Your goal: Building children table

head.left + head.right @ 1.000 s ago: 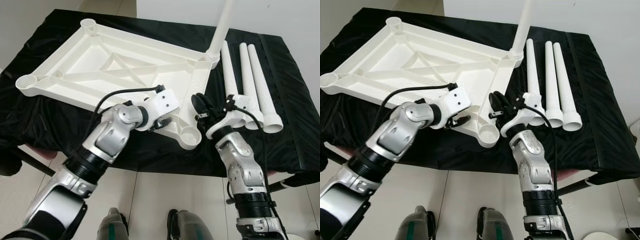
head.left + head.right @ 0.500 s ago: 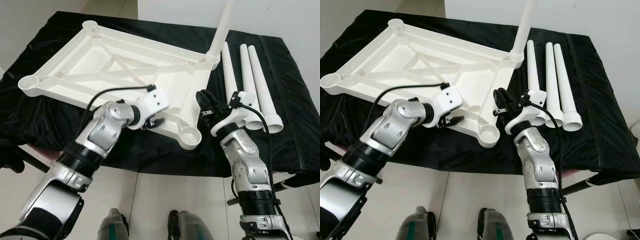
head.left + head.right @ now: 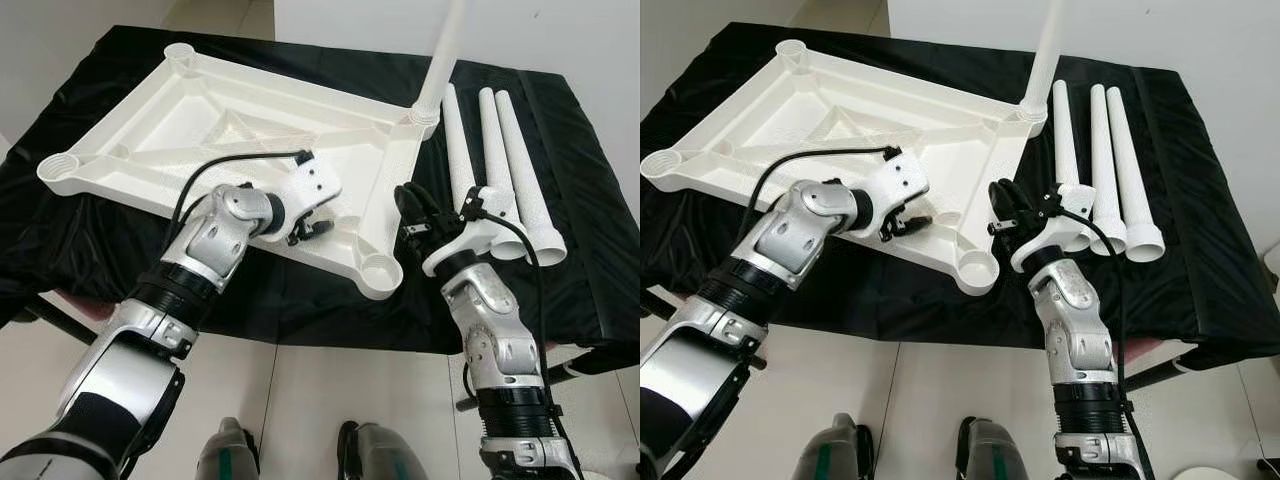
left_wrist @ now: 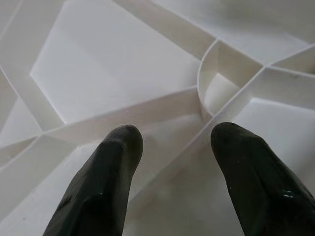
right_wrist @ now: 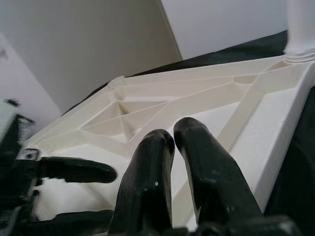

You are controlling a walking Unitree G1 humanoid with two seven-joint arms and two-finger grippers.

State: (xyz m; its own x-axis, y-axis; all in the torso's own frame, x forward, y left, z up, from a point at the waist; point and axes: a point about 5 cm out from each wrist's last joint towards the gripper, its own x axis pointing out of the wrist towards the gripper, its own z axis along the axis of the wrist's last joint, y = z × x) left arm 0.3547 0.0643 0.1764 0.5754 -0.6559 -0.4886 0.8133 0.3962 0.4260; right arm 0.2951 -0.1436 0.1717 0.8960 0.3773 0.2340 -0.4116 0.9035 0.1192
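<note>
A white ribbed tabletop (image 3: 180, 110) lies upside down on a black cloth. One white leg (image 3: 443, 50) stands upright in its far right corner socket. Three loose legs (image 3: 500, 160) lie side by side to the right. My left gripper (image 3: 316, 229) hovers open over the tabletop's near edge; the left wrist view has its fingertips (image 4: 123, 142) spread just above the ribs. My right gripper (image 3: 408, 205) is shut with nothing held, just off the tabletop's right edge, between the empty near right socket (image 3: 380, 272) and the loose legs. In the right wrist view its fingers (image 5: 162, 142) press together.
The black-draped surface (image 3: 600, 250) ends close in front of me, with tiled floor (image 3: 300, 390) and my feet below. A white wall (image 3: 560, 30) rises behind. Bare cloth lies right of the loose legs.
My left gripper has shifted slightly farther in over the tabletop's near edge, its forearm swinging left. The right gripper has drifted a little to the right.
</note>
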